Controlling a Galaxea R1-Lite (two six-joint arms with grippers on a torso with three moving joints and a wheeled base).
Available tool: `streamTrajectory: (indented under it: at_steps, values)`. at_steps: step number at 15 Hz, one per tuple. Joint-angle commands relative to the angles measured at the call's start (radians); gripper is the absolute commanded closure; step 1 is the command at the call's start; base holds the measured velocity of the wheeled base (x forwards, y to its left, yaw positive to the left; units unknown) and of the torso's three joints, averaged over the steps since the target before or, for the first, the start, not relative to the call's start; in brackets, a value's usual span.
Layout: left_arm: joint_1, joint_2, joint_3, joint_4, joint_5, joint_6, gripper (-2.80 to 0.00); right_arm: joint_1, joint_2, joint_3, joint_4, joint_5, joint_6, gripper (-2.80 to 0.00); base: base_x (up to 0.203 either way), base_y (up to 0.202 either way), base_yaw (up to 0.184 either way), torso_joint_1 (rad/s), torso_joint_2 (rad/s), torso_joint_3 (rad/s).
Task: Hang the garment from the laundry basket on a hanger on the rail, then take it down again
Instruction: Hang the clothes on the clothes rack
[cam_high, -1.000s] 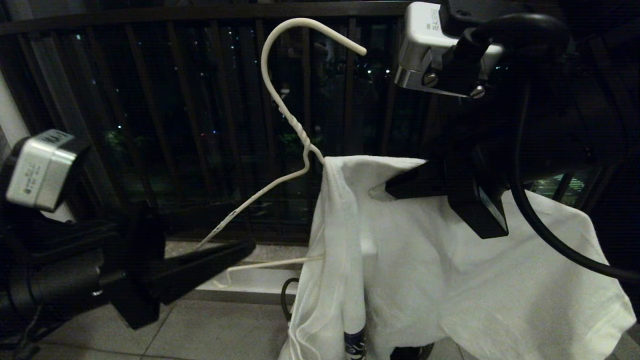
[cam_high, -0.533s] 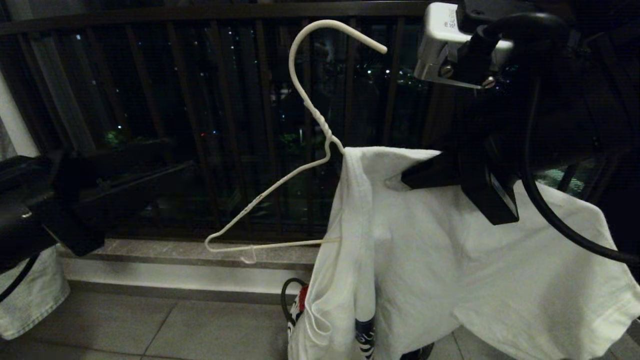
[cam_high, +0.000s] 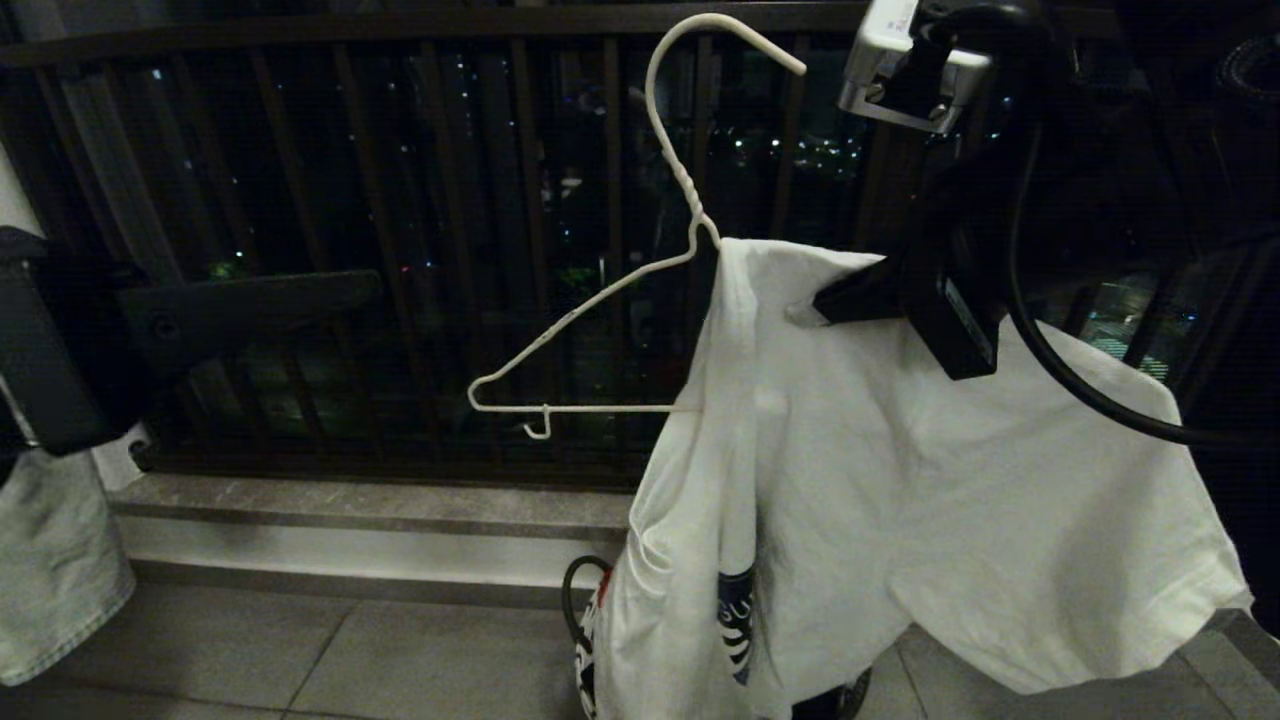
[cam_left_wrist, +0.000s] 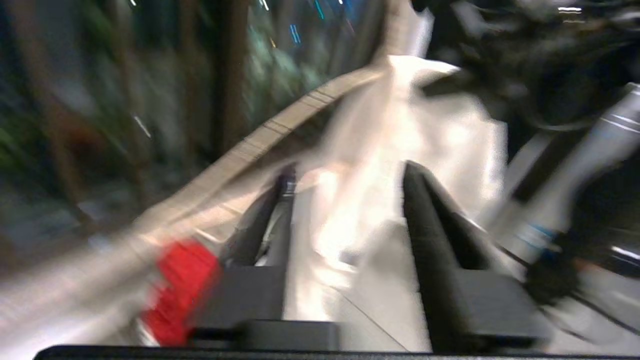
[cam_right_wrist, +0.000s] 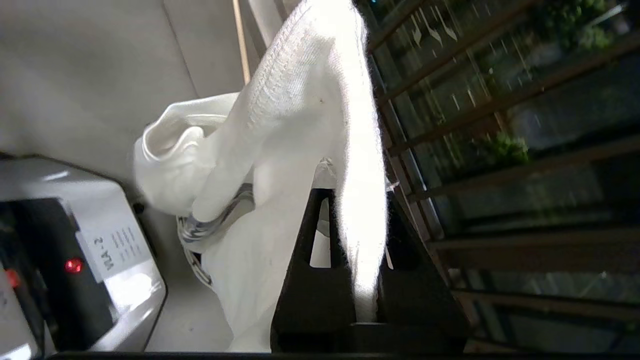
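Garment (cam_high: 900, 480): white T-shirt on hanger's right shoulder, clamped between right gripper (cam_high: 815, 305) fingers; higher in frame than a second ago.
Hanger (cam_high: 600, 300): cream wire, left of those fingers; risen likewise.
Left gripper (cam_left_wrist: 345, 220): fingers parted, empty; hanger end formerly beside them.
Label: "VLA-2" (cam_right_wrist: 112, 250), right wrist view only.
Red item (cam_left_wrist: 182, 285): left wrist view, and a bit in the head view.

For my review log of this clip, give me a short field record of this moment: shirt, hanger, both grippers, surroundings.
shirt: white T-shirt draped over one side of the hanger, printed logo low on the front
hanger: cream wire hanger, hook up, its other side bare, on no rail
right gripper: shut on the T-shirt at the hanger's shoulder
left gripper: apart from the hanger, fingers parted, holding nothing
background: dark barred railing
other: pale denim cloth by the left arm
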Motion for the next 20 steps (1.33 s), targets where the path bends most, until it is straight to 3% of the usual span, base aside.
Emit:
streamTrajectory:
  at_steps: [1, 2, 3, 7, 9, 10, 13, 16, 18, 20]
  values:
    - [-0.064, 0.016, -0.229, 0.529, -0.001, -0.002, 0.00, -0.015, 0.018, 0.000, -0.007, 0.002, 0.006, 0.00, 0.000, 0.000, 0.000, 0.000, 0.00, 0.000]
    - [-0.101, 0.051, -0.301, 0.661, 0.012, -0.001, 0.00, -0.027, 0.024, 0.000, -0.019, 0.002, 0.013, 0.00, 0.000, 0.000, 0.000, 0.000, 0.00, 0.000]
    - [-0.137, 0.098, -0.334, 0.715, 0.047, -0.001, 0.00, -0.031, 0.027, 0.001, -0.022, 0.003, 0.014, 0.00, 0.000, 0.000, 0.000, 0.000, 0.00, 0.000]
    - [-0.303, 0.300, -0.310, 0.738, 0.251, 0.001, 0.00, -0.048, 0.027, 0.002, -0.036, 0.003, 0.054, 0.00, 0.000, 0.000, 0.000, 0.000, 0.00, 0.000]
    - [-0.350, 0.386, -0.289, 0.708, 0.346, -0.009, 0.00, -0.047, 0.021, 0.005, -0.036, 0.000, 0.051, 0.00, 0.000, 0.000, 0.000, 0.000, 0.00, 0.000]
    - [-0.364, 0.411, -0.266, 0.643, 0.378, -0.042, -2.80, -0.046, 0.017, 0.005, -0.035, 0.000, 0.051, 0.00, 0.000, 0.000, 0.000, 0.000, 0.00, 0.000]
    - [-0.406, 0.443, -0.194, 0.468, 0.432, -0.092, -2.80, -0.046, 0.009, 0.008, -0.033, 0.000, 0.051, 0.00, 0.000, 0.000, 0.000, 0.000, 0.00, 0.000]
    - [-0.429, 0.483, -0.187, 0.447, 0.513, -0.107, -2.80, -0.046, -0.002, 0.014, -0.033, 0.000, 0.049, 0.00, 0.000, 0.000, 0.000, 0.000, 0.00, 0.000]
    - [-0.431, 0.503, -0.168, 0.368, 0.532, -0.128, -2.80, -0.046, -0.010, 0.018, -0.031, 0.000, 0.048, 0.00, 0.000, 0.000, 0.000, 0.000, 0.00, 0.000]
    - [-0.434, 0.537, -0.162, 0.312, 0.623, -0.135, -2.80, -0.045, -0.025, 0.035, -0.031, 0.000, 0.046, 0.00, 0.000, 0.000, 0.000, 0.000, 0.00, 0.000]
